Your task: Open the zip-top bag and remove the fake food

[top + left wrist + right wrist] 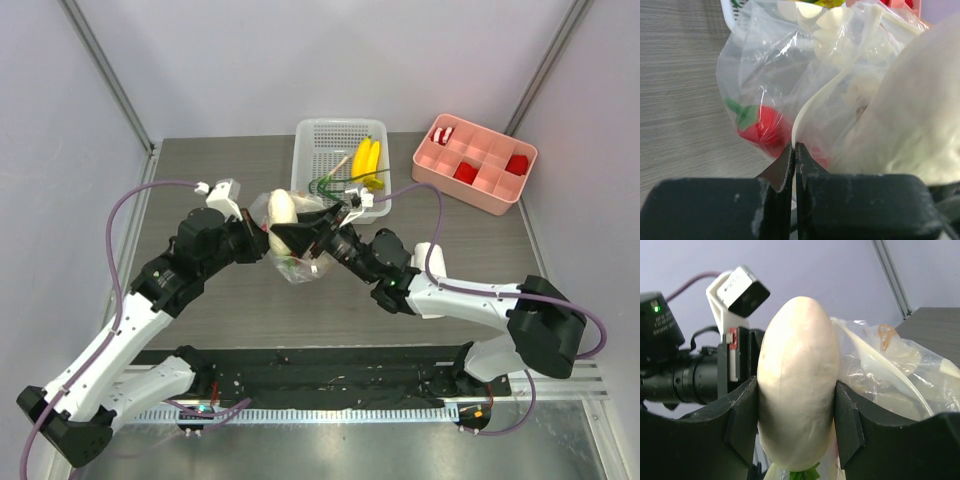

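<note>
The clear zip-top bag [290,250] hangs above the table's middle between both arms. My left gripper [262,238] is shut on the bag's edge [805,112], its jaws pressed together. A red chili with a green stem [762,127] lies inside the bag. My right gripper [292,236] is shut on the white oblong radish [281,210]; in the right wrist view the radish [797,380] fills the gap between the fingers [742,415], green leaves at its bottom, with the bag [890,375] behind it. A yellow banana bunch [367,158] and green stems [330,185] lie in the white basket [318,136].
A pink compartment tray [480,188] with red blocks [516,164] stands at the back right. The white basket sits at the back centre, just behind the grippers. Grey walls enclose the table on three sides.
</note>
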Robot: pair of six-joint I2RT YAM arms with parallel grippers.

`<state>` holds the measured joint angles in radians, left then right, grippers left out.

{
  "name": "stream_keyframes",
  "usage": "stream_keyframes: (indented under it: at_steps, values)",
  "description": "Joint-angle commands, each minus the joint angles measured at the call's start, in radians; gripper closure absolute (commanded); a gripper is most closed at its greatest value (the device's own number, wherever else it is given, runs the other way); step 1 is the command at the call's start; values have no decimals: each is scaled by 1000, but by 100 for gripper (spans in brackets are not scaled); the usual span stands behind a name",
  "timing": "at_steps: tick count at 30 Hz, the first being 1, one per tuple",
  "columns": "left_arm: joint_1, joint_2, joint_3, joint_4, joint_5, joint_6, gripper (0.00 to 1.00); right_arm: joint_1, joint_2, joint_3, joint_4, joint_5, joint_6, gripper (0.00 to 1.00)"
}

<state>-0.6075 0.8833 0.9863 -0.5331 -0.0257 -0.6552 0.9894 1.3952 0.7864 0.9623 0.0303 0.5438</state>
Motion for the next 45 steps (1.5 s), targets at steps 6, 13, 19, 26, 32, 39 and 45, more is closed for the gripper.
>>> stream_keyframes:
  at_steps: [6,13,19,26,32,39,45]
  values:
    - [-1,-30,23,-44,-20,-3,100,-34,-8,213,-123,68,265,93]
    - [-1,-43,74,-85,-57,40,100,-34,-7,326,-654,-1,32,80]
    - [-1,-20,45,-55,-54,22,100,-40,28,264,-671,-72,44,82]
    - [-1,52,-115,77,-65,-35,100,-87,155,79,-386,-217,254,78]
    - [-1,103,-251,203,-97,-76,100,-117,332,19,-171,-310,381,64]
    - [0,120,-307,235,-115,-81,100,-106,323,66,-455,-219,256,27]
    - [-1,158,-351,288,-105,-92,100,-69,300,210,-797,-126,101,14]
